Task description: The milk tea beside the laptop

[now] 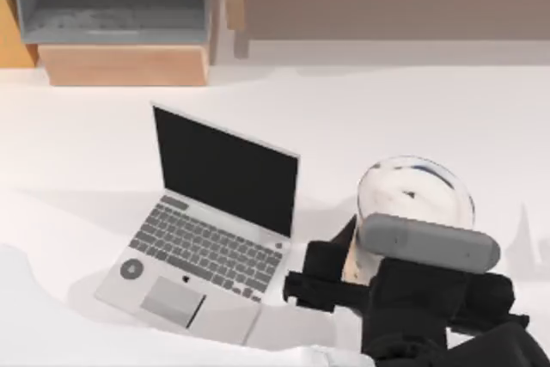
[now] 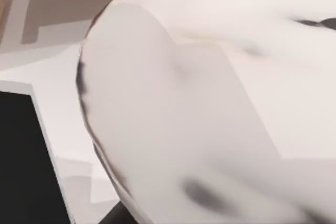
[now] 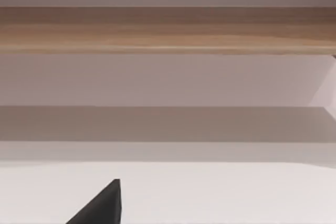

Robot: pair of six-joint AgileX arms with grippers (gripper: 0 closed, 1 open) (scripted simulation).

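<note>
Left of centre on the table (image 1: 430,109) stands the open laptop (image 1: 210,229). Just beside it on the right is the milk tea (image 1: 417,195), upright. The left gripper (image 1: 337,274) is at its lower body; whether it is clamped on the cup I cannot tell.

A matte black, blocky pincer (image 1: 331,277) is showing, and just behind it a rounded grey capsule-shaped housing (image 1: 428,243) is sitting across the black wrist.
</note>
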